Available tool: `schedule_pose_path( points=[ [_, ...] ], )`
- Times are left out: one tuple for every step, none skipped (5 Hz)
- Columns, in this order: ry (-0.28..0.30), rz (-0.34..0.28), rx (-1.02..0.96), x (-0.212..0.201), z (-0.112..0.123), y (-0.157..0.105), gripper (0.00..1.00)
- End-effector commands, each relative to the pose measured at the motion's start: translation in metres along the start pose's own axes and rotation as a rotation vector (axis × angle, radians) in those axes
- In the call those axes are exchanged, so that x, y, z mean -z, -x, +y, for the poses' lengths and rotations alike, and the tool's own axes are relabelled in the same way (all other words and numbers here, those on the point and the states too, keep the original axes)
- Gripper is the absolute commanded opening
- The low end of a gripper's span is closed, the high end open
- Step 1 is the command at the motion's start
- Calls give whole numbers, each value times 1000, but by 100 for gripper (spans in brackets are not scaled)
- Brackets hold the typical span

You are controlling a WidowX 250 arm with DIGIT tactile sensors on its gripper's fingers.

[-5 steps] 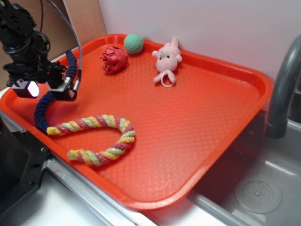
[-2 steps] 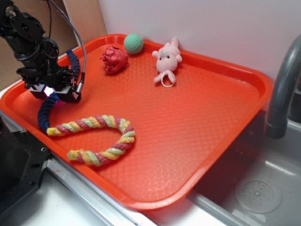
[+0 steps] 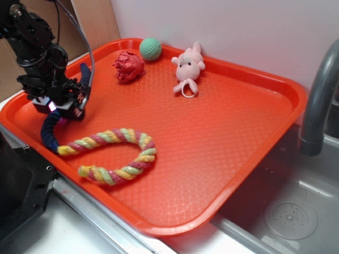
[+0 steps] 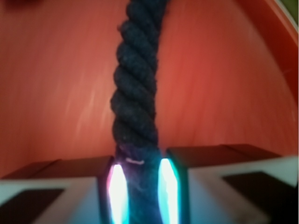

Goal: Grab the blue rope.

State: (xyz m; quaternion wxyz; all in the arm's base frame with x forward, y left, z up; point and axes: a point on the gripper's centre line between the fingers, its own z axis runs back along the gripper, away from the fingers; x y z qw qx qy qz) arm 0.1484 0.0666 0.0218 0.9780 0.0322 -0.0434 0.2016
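Observation:
The blue rope (image 3: 50, 132) is a thick navy braid lying along the left edge of the orange tray (image 3: 228, 137). Its near end touches the multicoloured rope, and its far end (image 3: 85, 73) pokes up behind the arm. My gripper (image 3: 59, 110) is down on the rope's middle. In the wrist view the rope (image 4: 135, 88) runs straight between the two glowing pads (image 4: 117, 192), which press on both of its sides. The jaws are shut on it.
A pastel multicoloured rope (image 3: 119, 156) curls at the tray's front left. A red fabric toy (image 3: 128, 66), a green ball (image 3: 150, 48) and a pink plush animal (image 3: 188, 67) lie at the tray's back. A grey faucet (image 3: 318, 100) and sink stand at the right.
My gripper came down onto the blue rope and closed on it. The rope's near end and the multicoloured rope shifted slightly.

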Motion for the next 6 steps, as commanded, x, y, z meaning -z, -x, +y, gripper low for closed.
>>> schedule_pose_path(
  points=[
    [-18,21,187,-83,-50,-9,0],
    [55,44,293,-120,-82,-4,0],
    [93,2,327,-151,-101,9,0],
    [99,-19,345,-168,-109,17,0],
    [79,-77,304,-178,-112,26,0],
    [111,-16,262,-170,-105,19,0]
  ],
)
